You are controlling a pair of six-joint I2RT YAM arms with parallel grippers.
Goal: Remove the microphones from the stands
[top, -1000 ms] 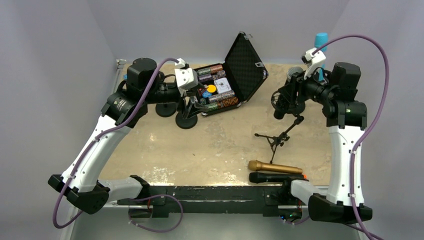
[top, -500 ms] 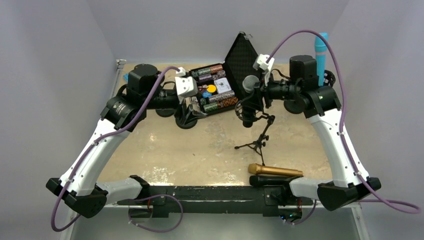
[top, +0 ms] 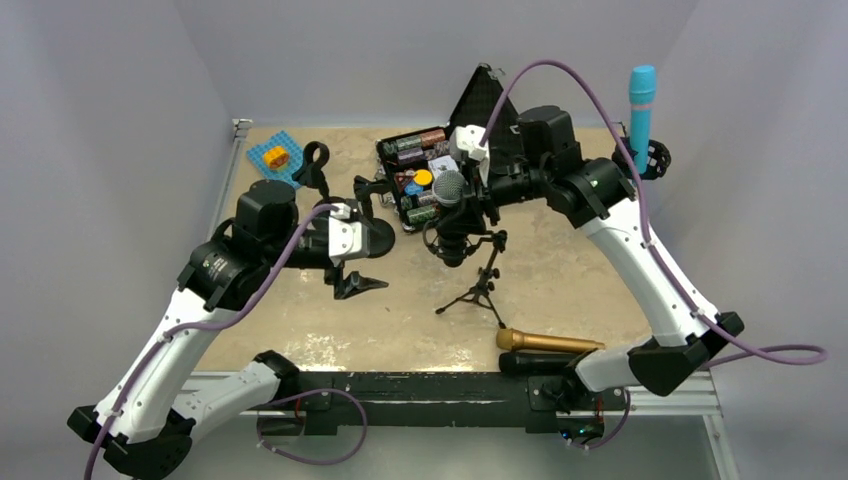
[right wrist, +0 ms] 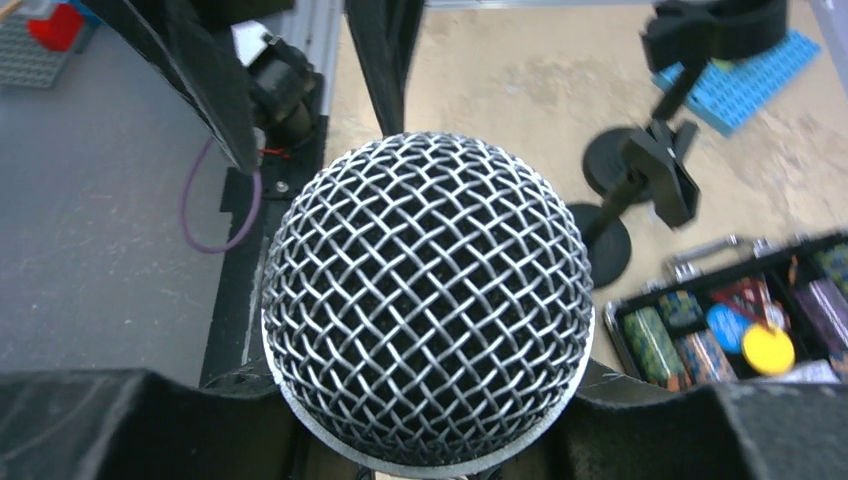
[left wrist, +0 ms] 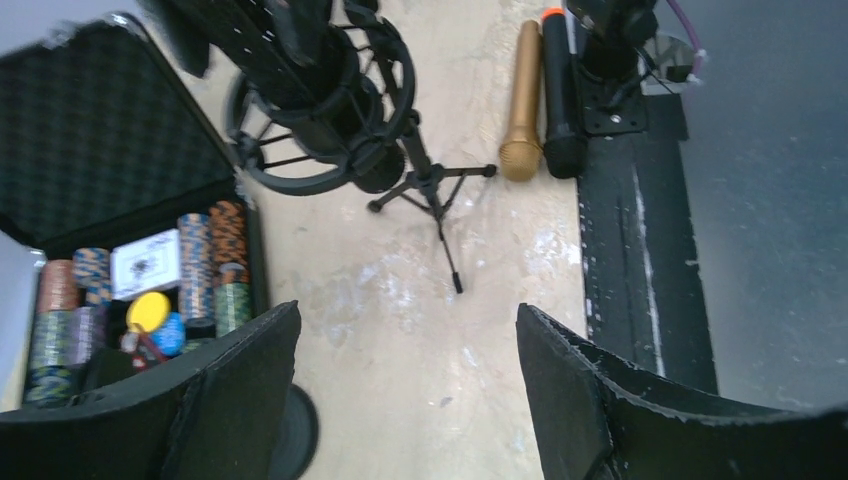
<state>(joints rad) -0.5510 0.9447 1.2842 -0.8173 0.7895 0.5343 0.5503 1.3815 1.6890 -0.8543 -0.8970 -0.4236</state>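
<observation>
We see the microphone [top: 449, 187] near the middle of the worktop [top: 580, 270], a little toward the far edge and just in front of the open case [top: 492, 100] of poker chips. It points upward, its silver mesh head uppermost, and its dark body sits inside the ring mount at the top of the small tripod stand [top: 480, 283]. We cannot tell whether the stand's feet touch the worktop.

The right end effector [right wrist: 426, 400] is clenched on the microphone. In its wrist view the two padded fingers press in from either side just beneath the mesh head, which fills most of the picture.

The left end effector [left wrist: 408, 340] is released, its fingers spread wide with nothing between them. It hangs over the worktop left of the stand, well apart from it, and its camera looks across at the mount and tripod.

A gold microphone [top: 550, 341] and a black microphone [top: 540, 357] lie side by side, touching or nearly so, along the near edge right of centre. A blue microphone [top: 641, 105] stands upright at the far right corner. A blue mat [top: 268, 160] lies at the far left corner, and a black clip holder [right wrist: 642, 170] on a round base stands between it and the case.
</observation>
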